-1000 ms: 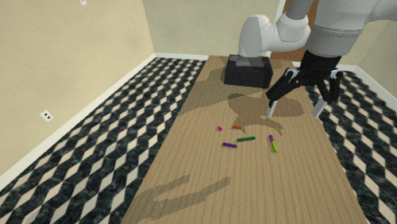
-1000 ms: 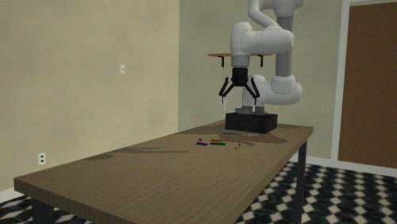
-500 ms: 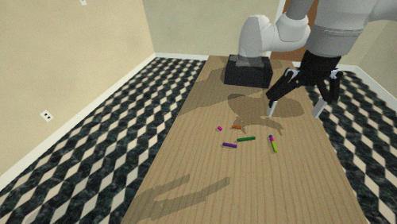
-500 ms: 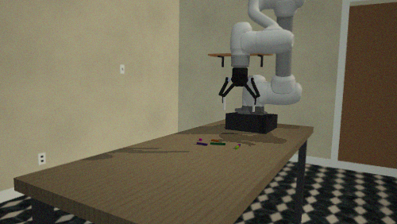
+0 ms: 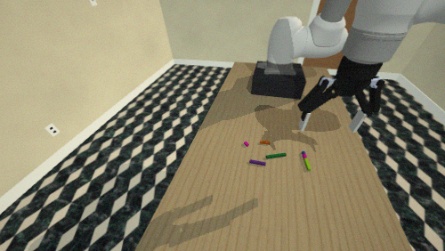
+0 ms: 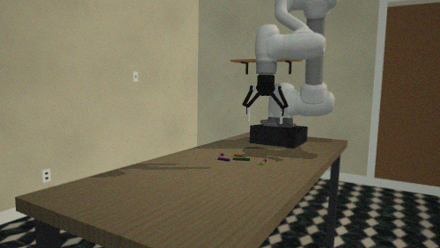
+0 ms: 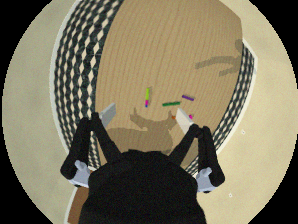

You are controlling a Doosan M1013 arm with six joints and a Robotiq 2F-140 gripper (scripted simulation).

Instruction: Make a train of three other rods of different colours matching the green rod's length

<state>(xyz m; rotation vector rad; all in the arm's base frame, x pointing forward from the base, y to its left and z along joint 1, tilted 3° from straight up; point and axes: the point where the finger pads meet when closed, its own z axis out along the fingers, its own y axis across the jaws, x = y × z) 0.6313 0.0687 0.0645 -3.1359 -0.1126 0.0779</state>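
The gripper (image 5: 331,121) hangs high above the table (image 5: 249,209) with its jaws spread wide and nothing between them. The green rod (image 5: 276,156) lies flat below and forward of the jaws. In the wrist view one fingertip (image 7: 178,117) covers the orange rod (image 5: 264,142) (plain in the top view). The top view separates blue (image 5: 303,152), magenta (image 5: 304,157) and lime (image 5: 307,164) in one line; the exterior view blurs them (image 6: 262,162). A purple rod (image 5: 257,162) and another magenta rod (image 5: 246,143) lie apart.
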